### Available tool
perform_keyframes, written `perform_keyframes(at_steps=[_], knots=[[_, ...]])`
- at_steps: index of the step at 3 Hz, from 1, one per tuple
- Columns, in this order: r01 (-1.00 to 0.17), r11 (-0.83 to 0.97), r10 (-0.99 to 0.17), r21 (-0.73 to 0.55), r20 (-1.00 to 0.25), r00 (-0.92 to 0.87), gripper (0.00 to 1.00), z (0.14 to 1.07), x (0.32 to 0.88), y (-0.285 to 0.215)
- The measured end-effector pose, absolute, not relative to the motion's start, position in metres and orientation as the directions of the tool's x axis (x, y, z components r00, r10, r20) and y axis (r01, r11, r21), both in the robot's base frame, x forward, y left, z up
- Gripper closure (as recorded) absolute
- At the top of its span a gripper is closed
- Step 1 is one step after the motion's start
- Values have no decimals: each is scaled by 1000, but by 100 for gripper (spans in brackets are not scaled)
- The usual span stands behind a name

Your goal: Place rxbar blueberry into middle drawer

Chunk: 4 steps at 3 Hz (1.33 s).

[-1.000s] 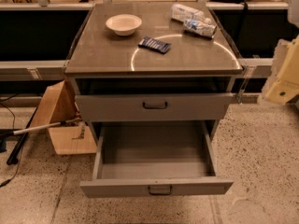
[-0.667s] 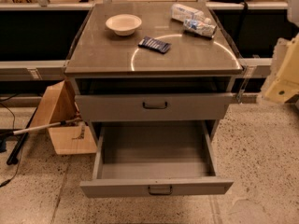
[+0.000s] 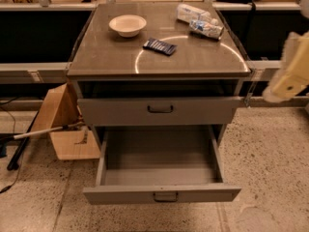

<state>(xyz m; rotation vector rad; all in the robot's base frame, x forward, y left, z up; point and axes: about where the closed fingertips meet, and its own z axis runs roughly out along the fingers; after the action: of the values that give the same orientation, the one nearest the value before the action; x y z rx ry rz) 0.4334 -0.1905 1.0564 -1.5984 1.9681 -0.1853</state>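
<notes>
The rxbar blueberry (image 3: 159, 46), a flat dark blue bar with pale print, lies on the cabinet top right of centre. The middle drawer (image 3: 161, 154) stands pulled out below, its plain grey tray showing nothing in it, with a small greyish loop handle (image 3: 165, 196) at its front's centre. My gripper (image 3: 286, 76) shows as a pale blurred shape at the right edge, off the cabinet's right side, higher than the top and well apart from the bar.
A white bowl (image 3: 127, 24) sits at the top's back left. Clear crinkled plastic bottles (image 3: 200, 21) lie at the back right. A shut grey drawer with a black handle (image 3: 160, 109) is above the open one. A cardboard box (image 3: 65, 124) stands on the floor to the left.
</notes>
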Motion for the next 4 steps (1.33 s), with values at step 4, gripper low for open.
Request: perform_keyframes(at_steps=[4], knots=[[-812, 307, -761, -496, -640, 104, 0, 1056, 501, -119]])
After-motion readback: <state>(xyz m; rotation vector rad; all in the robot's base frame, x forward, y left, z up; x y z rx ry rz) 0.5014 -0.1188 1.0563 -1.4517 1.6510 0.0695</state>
